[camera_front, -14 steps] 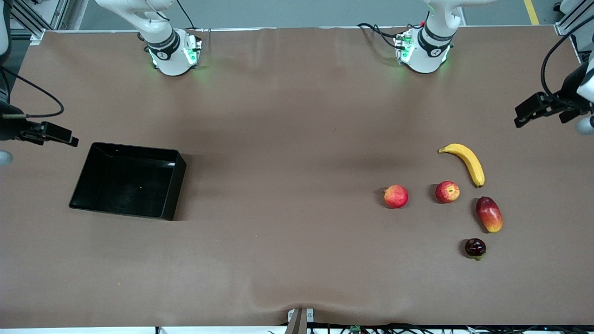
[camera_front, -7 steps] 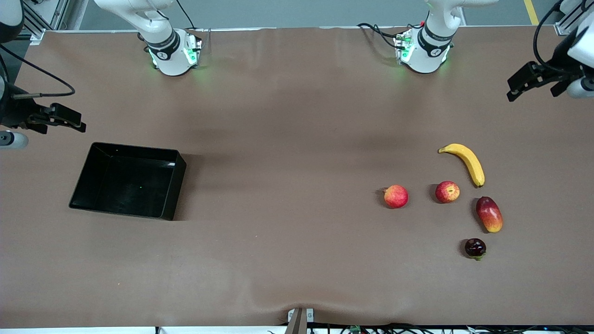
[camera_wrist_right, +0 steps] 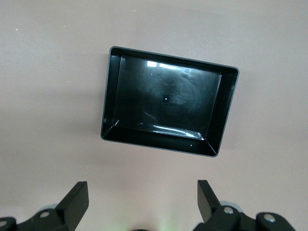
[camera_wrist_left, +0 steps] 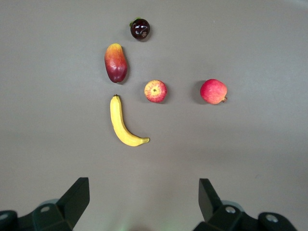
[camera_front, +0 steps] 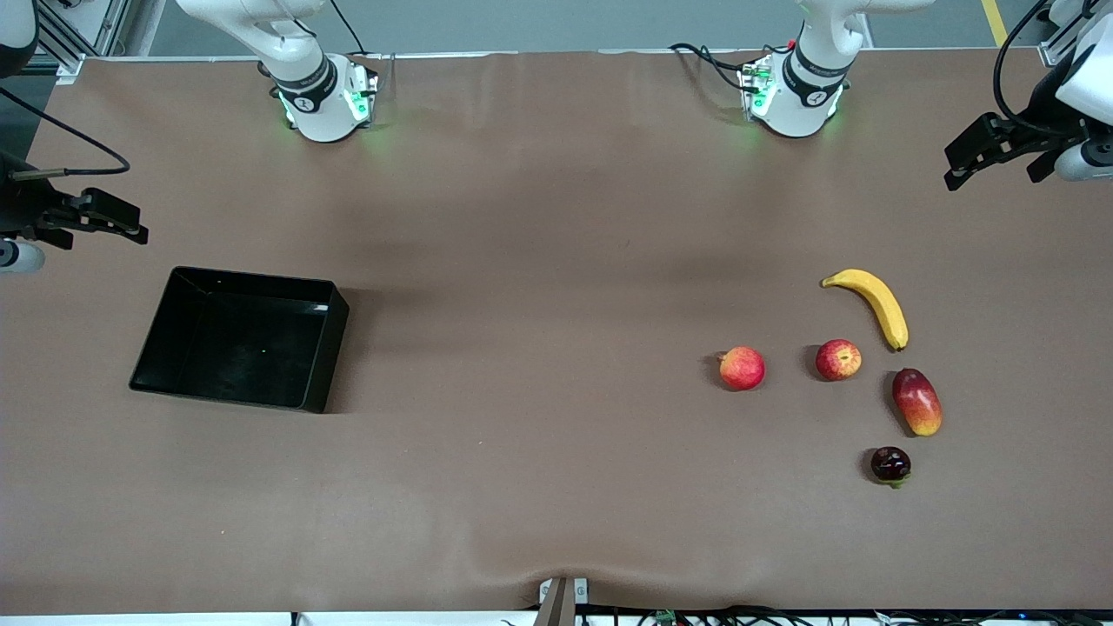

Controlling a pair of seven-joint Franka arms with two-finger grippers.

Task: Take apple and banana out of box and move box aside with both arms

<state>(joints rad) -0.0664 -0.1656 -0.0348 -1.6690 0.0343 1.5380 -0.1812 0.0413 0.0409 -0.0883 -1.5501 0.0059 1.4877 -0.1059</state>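
Note:
A yellow banana [camera_front: 872, 304] [camera_wrist_left: 121, 122] and a red apple with yellow patches [camera_front: 838, 360] [camera_wrist_left: 155, 91] lie on the brown table toward the left arm's end. The glossy black box [camera_front: 326, 348] [camera_wrist_right: 163, 144] sits empty toward the right arm's end. My left gripper [camera_front: 954, 169] [camera_wrist_left: 143, 186] hangs open in the air over bare table at its end, apart from the fruits. My right gripper [camera_front: 135, 228] [camera_wrist_right: 143, 187] hangs open over the table edge at its end, beside the box and holding nothing.
A second round red fruit [camera_front: 742, 368] lies beside the apple. A red-and-yellow mango [camera_front: 916, 401] and a dark purple fruit [camera_front: 890, 464] lie nearer to the front camera than the banana. Both arm bases [camera_front: 326, 104] stand along one long edge.
Both grippers have drifted toward the bases' side of the table, the left one also slightly inward. The fruits and the box have not moved.

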